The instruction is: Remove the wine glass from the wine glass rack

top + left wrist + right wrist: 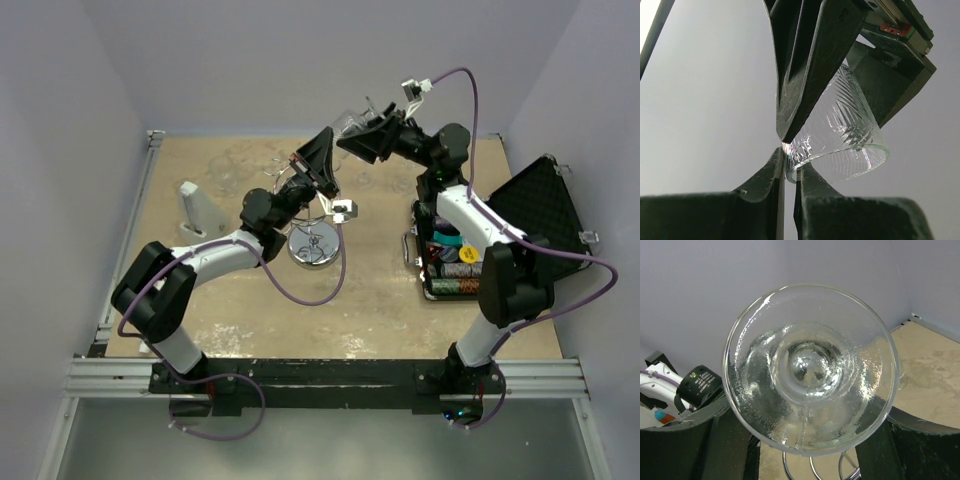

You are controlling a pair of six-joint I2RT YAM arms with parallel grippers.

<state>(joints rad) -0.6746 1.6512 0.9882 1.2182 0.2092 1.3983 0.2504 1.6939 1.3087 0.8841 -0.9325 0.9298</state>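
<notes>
A clear wine glass (352, 122) with a cut leaf pattern is held in the air between both arms, above and behind the wine glass rack. The right wrist view looks straight at its round foot (810, 365), and my right gripper (810, 440) is shut on the glass, one dark finger (715, 440) on each side. My left gripper (789, 162) is shut on the rim of the bowl (850, 135), pinching the glass edge between its fingertips. The chrome wine glass rack (313, 243) stands on its disc base below the left arm. Its curled hooks (810, 467) show under the foot.
An open black case (460, 265) holding small items lies at the right, its lid (545, 205) leaning outward. A pale grey wedge-shaped object (197, 208) stands at the left. Walls close off the table at the back and both sides.
</notes>
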